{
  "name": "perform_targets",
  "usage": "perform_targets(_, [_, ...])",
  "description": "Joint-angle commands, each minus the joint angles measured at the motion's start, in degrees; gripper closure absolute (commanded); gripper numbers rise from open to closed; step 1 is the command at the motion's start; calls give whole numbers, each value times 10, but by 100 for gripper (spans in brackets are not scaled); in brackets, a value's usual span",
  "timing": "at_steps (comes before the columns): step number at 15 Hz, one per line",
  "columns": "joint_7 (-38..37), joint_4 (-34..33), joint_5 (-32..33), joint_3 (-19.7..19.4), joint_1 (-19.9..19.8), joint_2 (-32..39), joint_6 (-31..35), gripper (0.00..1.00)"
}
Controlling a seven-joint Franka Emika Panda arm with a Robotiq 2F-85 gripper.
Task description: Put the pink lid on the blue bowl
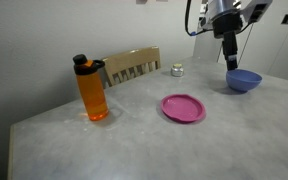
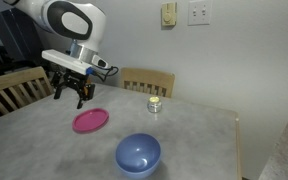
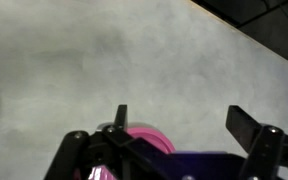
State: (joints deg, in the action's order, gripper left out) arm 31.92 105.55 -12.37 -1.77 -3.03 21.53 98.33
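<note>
The gripper (image 2: 70, 97) is hovering over the table (image 1: 134, 140), jaws spread wide and empty, with the pink lid (image 2: 90, 121) lying flat nearby (well apart from the blue bowl (image 2: 138, 155))

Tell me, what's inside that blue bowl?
Nothing visible: in an exterior view the blue bowl shows a bare blue interior. The near inner wall is hidden by its rim.

Both exterior views face the chair (image 1: 132, 65) across the shared table (image 2: 44, 150); the wrist view looks down, close.
</note>
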Motion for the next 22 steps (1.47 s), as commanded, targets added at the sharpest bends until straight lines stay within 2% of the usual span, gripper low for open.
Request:
perform_targets(1, [-55,-50,-62,29,-12,71,6,0])
perform_targets(3, [-96,-50,-56,31,-6,86,24,0])
perform_targets(8, [-267,-43,-30,21,24,90,115,0])
perform_targets(10, [-335,-55,-10,18,43,104,158,0])
perform_targets(13, [-429,-89,16,9,56,142,169,0])
perform_targets(17, [-459,-104,30,1,47,163,149,0])
perform_targets(19, [-410,-116,37,4,32,176,130,0])
perform_targets(20, [-358,-121,39,15,20,179,125,0])
perform_targets(21, [-412,-96,34,6,37,166,151,0])
perform_targets(22, [-403,-98,34,6,34,168,150,0])
